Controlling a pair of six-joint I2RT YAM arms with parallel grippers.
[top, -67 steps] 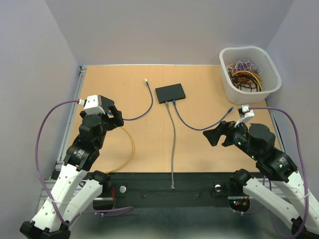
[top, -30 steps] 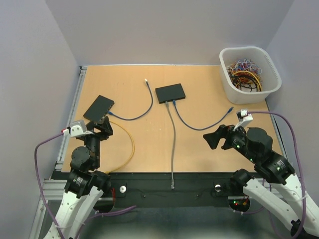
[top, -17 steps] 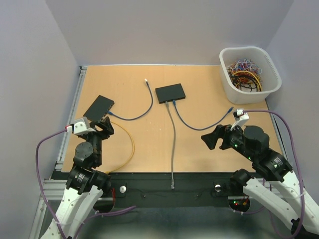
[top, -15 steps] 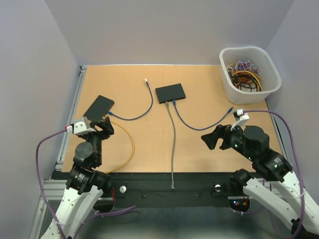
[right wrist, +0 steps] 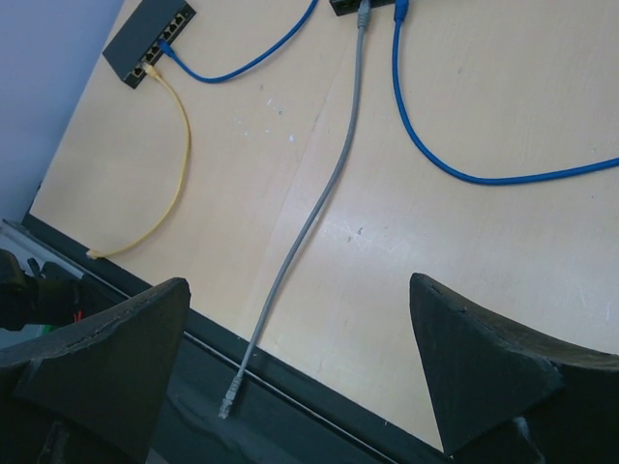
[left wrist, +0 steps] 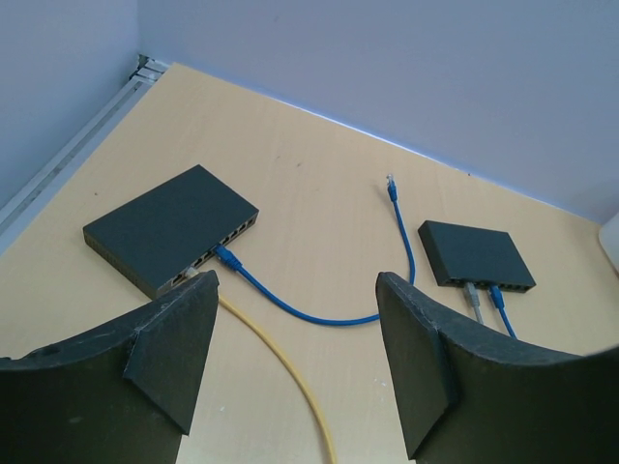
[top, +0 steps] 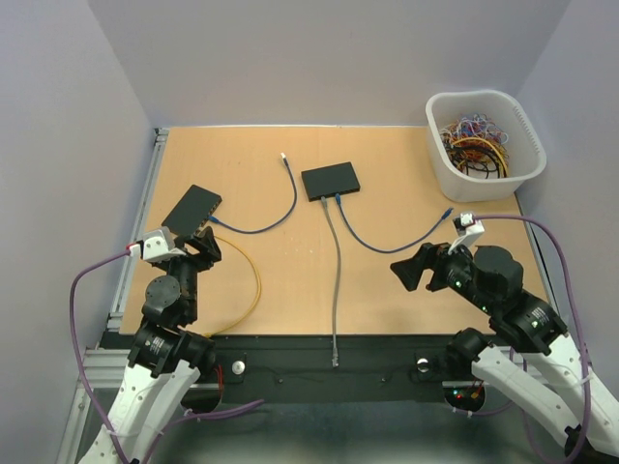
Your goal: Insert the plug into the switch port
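Plug (left wrist: pixel 390 181) points toward far wall (left wrist: pixel 406 68).

Seen from the right wrist, the black rectangular network switch (right wrist: pixel 340 5) is cut off by the top edge. Overhead, the thin yellow cable (top: pixel 258 280) vanishes behind the left arm (top: pixel 172 300), and the port details are too small to tell.

Top external gives you the whole table (top: pixel 290 280) from high above its near edge. Left wrist looks low and forward, close to the left-hand switch (left wrist: pixel 174 227). Right wrist looks steeply down, farther off. All three share that switch.
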